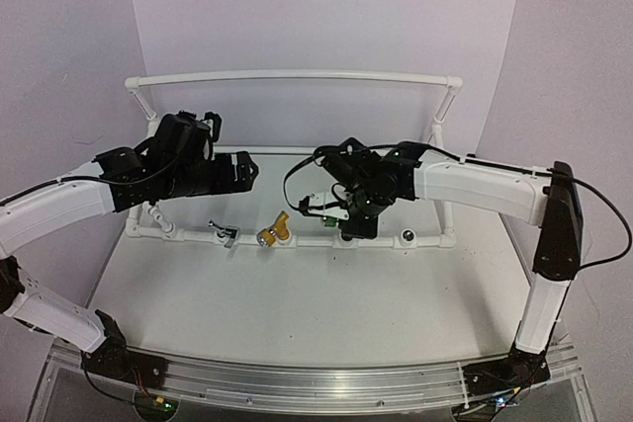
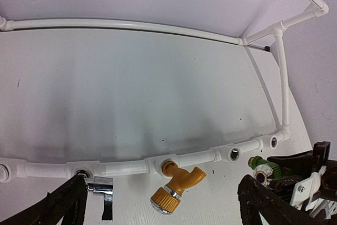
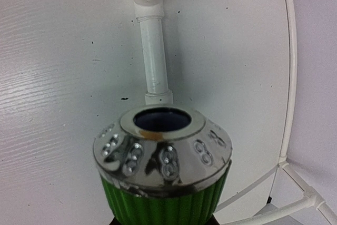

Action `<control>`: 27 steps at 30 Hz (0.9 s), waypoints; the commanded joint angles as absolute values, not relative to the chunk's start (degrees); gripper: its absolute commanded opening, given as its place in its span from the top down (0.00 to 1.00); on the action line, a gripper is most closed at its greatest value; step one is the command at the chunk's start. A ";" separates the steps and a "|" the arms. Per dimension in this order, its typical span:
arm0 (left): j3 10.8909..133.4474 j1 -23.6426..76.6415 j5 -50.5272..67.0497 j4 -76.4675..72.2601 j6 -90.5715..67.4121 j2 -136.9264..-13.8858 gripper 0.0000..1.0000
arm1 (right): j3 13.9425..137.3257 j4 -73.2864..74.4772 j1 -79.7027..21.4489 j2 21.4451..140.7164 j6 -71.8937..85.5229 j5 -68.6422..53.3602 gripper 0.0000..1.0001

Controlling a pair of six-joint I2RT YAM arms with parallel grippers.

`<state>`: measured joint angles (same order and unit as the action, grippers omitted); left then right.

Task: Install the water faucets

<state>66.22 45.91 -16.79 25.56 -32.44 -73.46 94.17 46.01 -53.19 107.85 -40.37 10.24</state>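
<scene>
From above: hovering with the left gripper (image 1: 247, 171) over the left stretch of the white pipe frame (image 1: 297, 74), carrying nothing, not showing its spread from here. Clamping the green faucet (image 1: 325, 223) in the right gripper (image 1: 338, 216), down at the frame's near rail on the table (image 1: 297, 303). Having the brass-yellow faucet (image 1: 272, 235) just to the right gripper's left on that rail and the silver faucet (image 1: 226, 234) further left, both beneath the left gripper. From the left wrist: spreading the left fingers (image 2: 66, 206) wide, with nothing gripped and only the rail underneath. Framing the silver faucet, seated in its socket just inside the finger on the view's left, and the brass-yellow faucet, seated about midway between the fingers. Looking past the other finger to an empty socket (image 2: 233, 154) and a further socket (image 2: 273, 142), with the green faucet close in front of the empty socket but not in it, gripped by the right gripper. From the right wrist: staring down at the chrome-capped end of the green faucet (image 3: 163, 167), right at the gripper and hiding the fingers. Facing, beyond it, a length of white pipe ending in a fitting with a brass-yellow end in it.
</scene>
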 commanded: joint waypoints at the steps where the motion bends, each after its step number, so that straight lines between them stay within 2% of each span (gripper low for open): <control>1: 65.25 45.79 -18.67 25.31 -33.06 -70.51 0.00 | 94.76 42.44 -53.34 109.81 -42.54 13.00 1.00; 27: 63.71 45.79 -18.71 24.66 -31.91 -67.06 0.00 | 91.43 39.19 -52.18 113.28 -44.03 13.11 1.00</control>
